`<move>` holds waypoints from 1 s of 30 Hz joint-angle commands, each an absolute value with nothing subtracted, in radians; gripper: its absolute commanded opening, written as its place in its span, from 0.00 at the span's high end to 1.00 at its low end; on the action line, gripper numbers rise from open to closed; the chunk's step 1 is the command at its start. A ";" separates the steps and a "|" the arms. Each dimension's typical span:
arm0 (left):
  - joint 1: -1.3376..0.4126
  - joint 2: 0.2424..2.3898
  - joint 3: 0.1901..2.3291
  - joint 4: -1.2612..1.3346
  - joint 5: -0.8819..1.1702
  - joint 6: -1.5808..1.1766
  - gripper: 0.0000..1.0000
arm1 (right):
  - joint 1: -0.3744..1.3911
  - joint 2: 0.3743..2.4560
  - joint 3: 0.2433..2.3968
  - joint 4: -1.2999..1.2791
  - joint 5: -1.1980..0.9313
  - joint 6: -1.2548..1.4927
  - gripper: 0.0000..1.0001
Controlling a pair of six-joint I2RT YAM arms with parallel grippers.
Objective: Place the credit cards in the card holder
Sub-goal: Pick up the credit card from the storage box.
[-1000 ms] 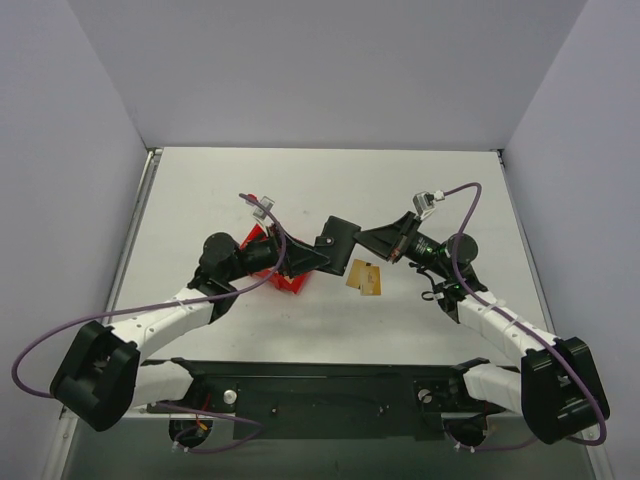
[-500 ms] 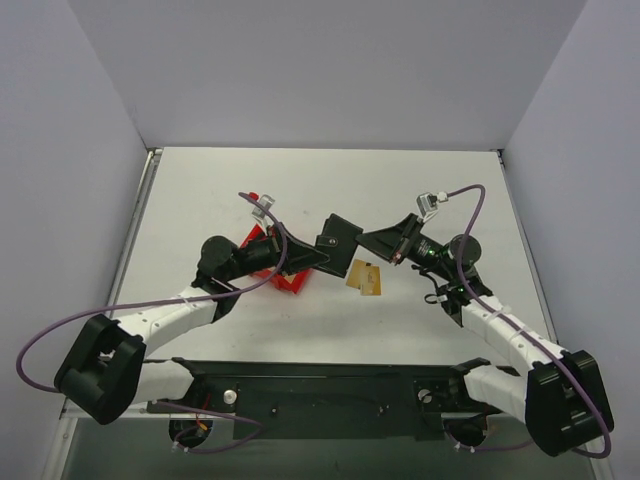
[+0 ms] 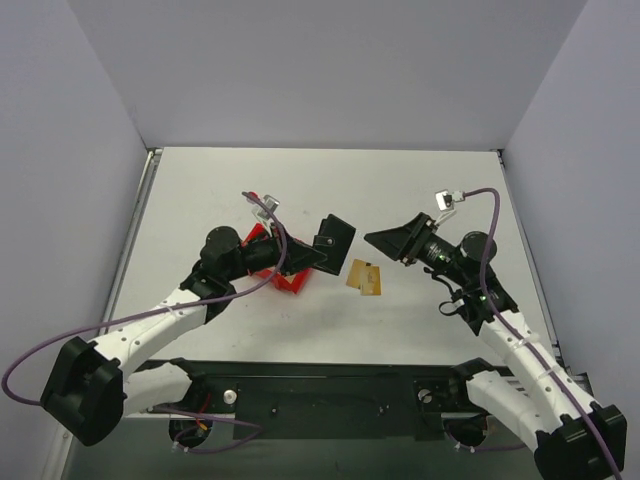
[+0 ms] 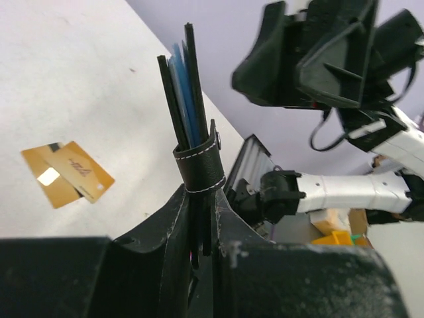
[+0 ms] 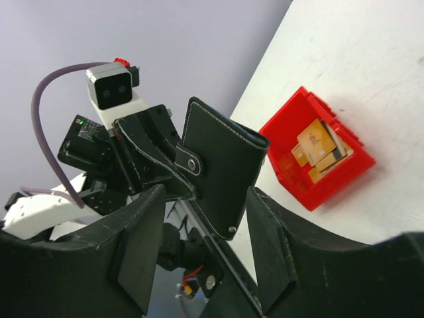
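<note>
My left gripper (image 3: 320, 251) is shut on the card holder (image 3: 336, 238), a black folding wallet held above the table. In the left wrist view the card holder (image 4: 192, 139) stands edge-on between the fingers, its pale blue inside showing at the top, with the gripper (image 4: 202, 228) clamped on its lower end. My right gripper (image 3: 378, 240) hangs open just right of the wallet, apart from it. From the right wrist the card holder (image 5: 222, 169) shows its silver stud, beyond the open gripper (image 5: 205, 245). Two gold credit cards (image 3: 365, 277) lie overlapped on the table, also seen as the credit cards (image 4: 66, 173).
A red bin (image 3: 268, 262) sits under my left arm. In the right wrist view the red bin (image 5: 295, 156) holds more gold cards (image 5: 321, 149). Purple walls close in the table on three sides.
My left gripper has shut on the card holder. My right gripper has let go of it, opened, and drawn back to the right. The cards on the table have not moved.
</note>
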State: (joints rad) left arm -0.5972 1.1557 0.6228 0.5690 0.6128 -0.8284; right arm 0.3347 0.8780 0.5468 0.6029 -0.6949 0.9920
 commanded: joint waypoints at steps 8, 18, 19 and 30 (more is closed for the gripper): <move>-0.632 1.118 0.726 0.311 0.448 -0.650 1.00 | 0.546 0.879 0.709 0.300 -0.526 0.655 0.61; -0.669 1.166 0.752 0.353 0.511 -0.678 1.00 | 0.572 0.983 0.701 0.367 -0.540 0.693 0.60; -0.670 1.167 0.755 0.351 0.514 -0.675 1.00 | 0.572 0.986 0.703 0.365 -0.537 0.692 0.60; -0.689 1.173 0.765 0.380 0.568 -0.667 1.00 | 0.574 1.020 0.713 0.379 -0.540 0.712 0.62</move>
